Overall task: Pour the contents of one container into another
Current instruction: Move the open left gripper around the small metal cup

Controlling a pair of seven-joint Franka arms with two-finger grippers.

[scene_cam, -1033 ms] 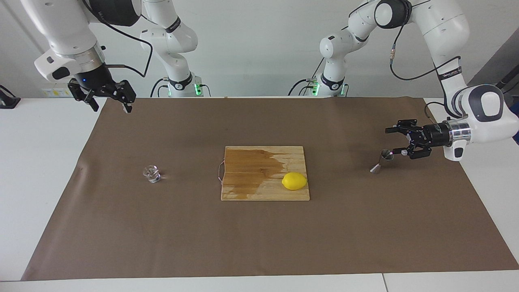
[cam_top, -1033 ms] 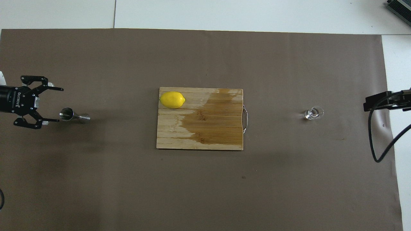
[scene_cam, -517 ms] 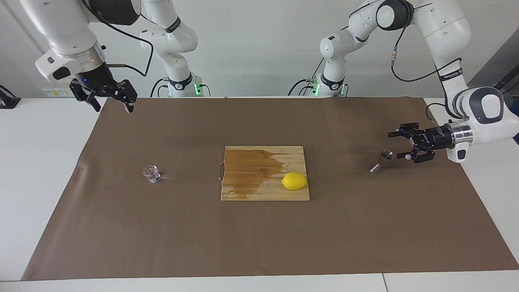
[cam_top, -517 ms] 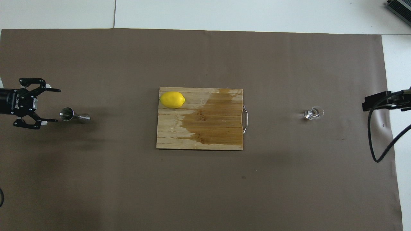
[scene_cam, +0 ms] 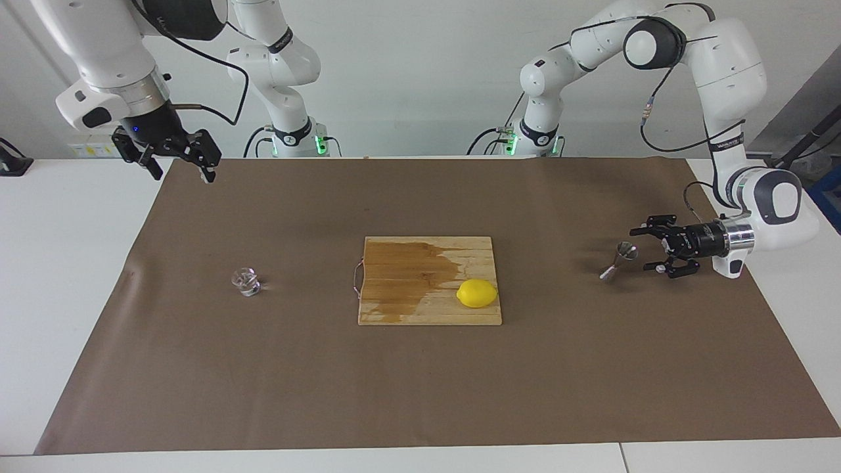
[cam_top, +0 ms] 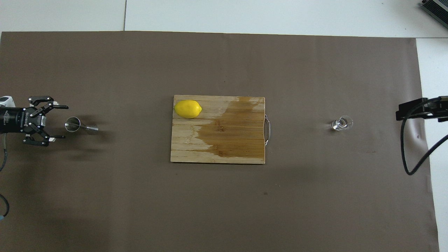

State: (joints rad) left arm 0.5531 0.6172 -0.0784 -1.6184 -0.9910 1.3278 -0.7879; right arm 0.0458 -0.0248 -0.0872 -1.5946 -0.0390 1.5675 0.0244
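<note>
The tiny clear glass cup (scene_cam: 246,281) (cam_top: 342,123) stands on the brown mat toward the right arm's end. The small steel jigger (scene_cam: 619,259) (cam_top: 79,126) stands on the mat toward the left arm's end. My left gripper (scene_cam: 640,249) (cam_top: 64,121) is low and level beside the jigger, open. Its fingertips point at the jigger's upper cone from the table-end side, with a small gap and nothing between them. My right gripper (scene_cam: 182,172) hangs open and empty, high over the mat's edge at the right arm's end, well away from the cup.
A wooden cutting board (scene_cam: 401,309) (cam_top: 182,154) with a dark wet patch lies mid-mat, its wire handle toward the cup. A yellow lemon (scene_cam: 477,293) (cam_top: 188,109) rests on its corner toward the jigger. The right arm's black cable (cam_top: 409,154) hangs at the mat's edge.
My left gripper has sunk lower and lined up level with the jigger's top. The right arm, cup, jigger, lemon and board have not moved.
</note>
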